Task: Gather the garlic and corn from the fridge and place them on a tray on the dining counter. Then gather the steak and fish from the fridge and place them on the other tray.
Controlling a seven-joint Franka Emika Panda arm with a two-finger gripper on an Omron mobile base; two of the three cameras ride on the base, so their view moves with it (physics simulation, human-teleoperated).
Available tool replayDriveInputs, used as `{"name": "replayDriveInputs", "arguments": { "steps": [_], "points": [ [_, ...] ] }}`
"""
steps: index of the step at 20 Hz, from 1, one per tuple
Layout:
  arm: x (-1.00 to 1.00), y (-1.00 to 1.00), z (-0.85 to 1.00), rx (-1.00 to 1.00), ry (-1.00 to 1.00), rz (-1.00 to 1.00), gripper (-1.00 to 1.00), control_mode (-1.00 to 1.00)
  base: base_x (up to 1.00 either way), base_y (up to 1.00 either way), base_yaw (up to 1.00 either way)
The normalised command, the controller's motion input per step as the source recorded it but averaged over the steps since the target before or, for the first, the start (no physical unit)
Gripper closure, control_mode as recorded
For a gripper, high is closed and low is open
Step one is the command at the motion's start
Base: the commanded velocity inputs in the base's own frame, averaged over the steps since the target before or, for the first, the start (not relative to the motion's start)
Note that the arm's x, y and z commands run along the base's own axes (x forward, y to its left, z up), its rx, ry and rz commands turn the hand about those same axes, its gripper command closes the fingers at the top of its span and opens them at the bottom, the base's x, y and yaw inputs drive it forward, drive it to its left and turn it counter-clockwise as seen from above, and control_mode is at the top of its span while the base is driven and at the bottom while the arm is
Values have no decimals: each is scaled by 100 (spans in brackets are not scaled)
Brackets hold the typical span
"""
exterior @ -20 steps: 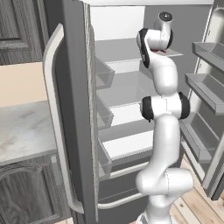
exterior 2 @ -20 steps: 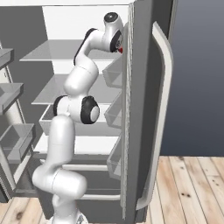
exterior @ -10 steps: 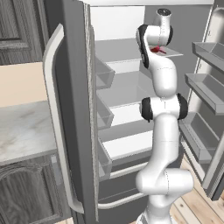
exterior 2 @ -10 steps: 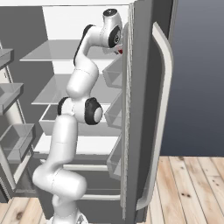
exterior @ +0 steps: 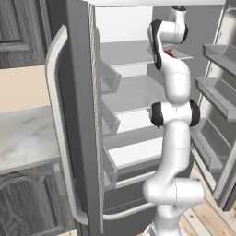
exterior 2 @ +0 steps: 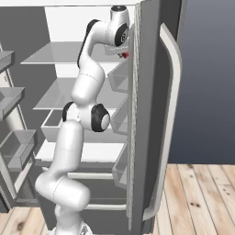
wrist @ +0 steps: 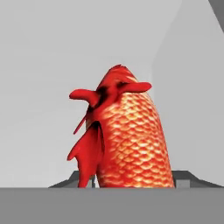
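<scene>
Fish at the pincer, upper fridge shelf

The arm reaches high into the open fridge (exterior: 83, 115), at its upper shelf (exterior: 131, 53). A red-orange scaly fish (wrist: 129, 140) rises directly ahead of the pincer (wrist: 131, 183), between its tips. Whether the tips press on it or stand spread beside it cannot be told.
</scene>
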Motion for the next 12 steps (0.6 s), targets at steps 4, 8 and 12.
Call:
{"name": "replayDriveInputs", "arguments": {
  "steps": [4,8,12],
  "points": [
    [-74,4,-27,14,0,0,100,-100,0,0,0],
    [-61,24,-43,12,0,0,100,-100,0,0,0],
    [-87,1,-42,14,-2,0,100,-100,0,0,0]
  ]
}}
